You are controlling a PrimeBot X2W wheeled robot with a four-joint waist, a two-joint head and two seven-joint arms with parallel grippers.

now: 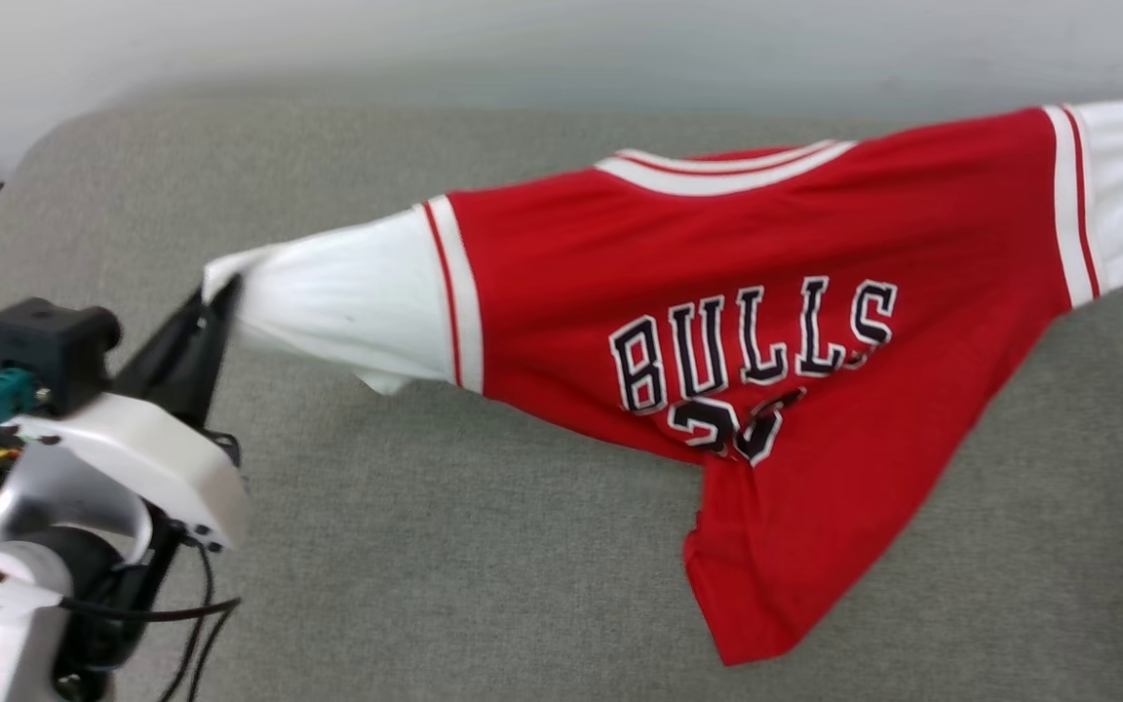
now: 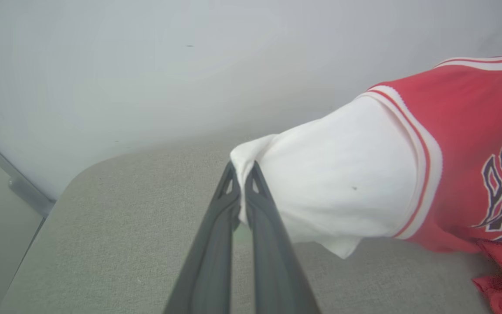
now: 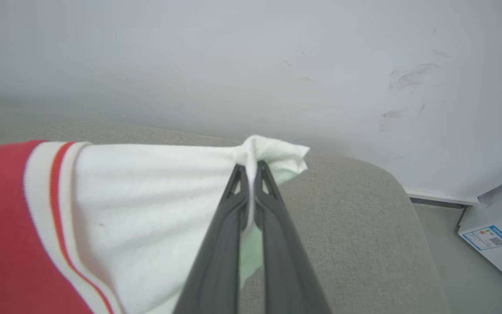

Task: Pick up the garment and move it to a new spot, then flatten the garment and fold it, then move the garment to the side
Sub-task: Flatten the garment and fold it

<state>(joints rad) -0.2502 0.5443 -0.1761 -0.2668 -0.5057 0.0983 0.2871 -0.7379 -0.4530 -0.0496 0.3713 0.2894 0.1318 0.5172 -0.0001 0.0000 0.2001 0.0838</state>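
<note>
Garment [image 1: 766, 292] hangs strung in mid-air over grey padded surface [image 1: 425, 546], front toward the head camera, BULLS lettering readable, number under it crumpled. Far left: surface's rounded corner, pale wall [image 1: 522, 39] along the back edge. Next, left gripper [image 1: 218, 292], fingers pressed together, clamped on the cuff tip of left white sleeve [image 2: 334, 183]; bare surface under it and to its left. Middle: red body sags below the striped collar and the hem drops to a point lower centre-right; cannot tell if that point touches the surface. Wide bare grey in front of the hem and on both sides of it. Right: right white sleeve [image 3: 146, 196] taut, crossing the head view's right border. Right gripper [image 3: 249, 165] is closed tight on its bunched cuff. Past it lies the surface's rounded right corner, then floor [image 3: 451, 270] and a white box [image 3: 493, 235] with a blue label by the wall.
</note>
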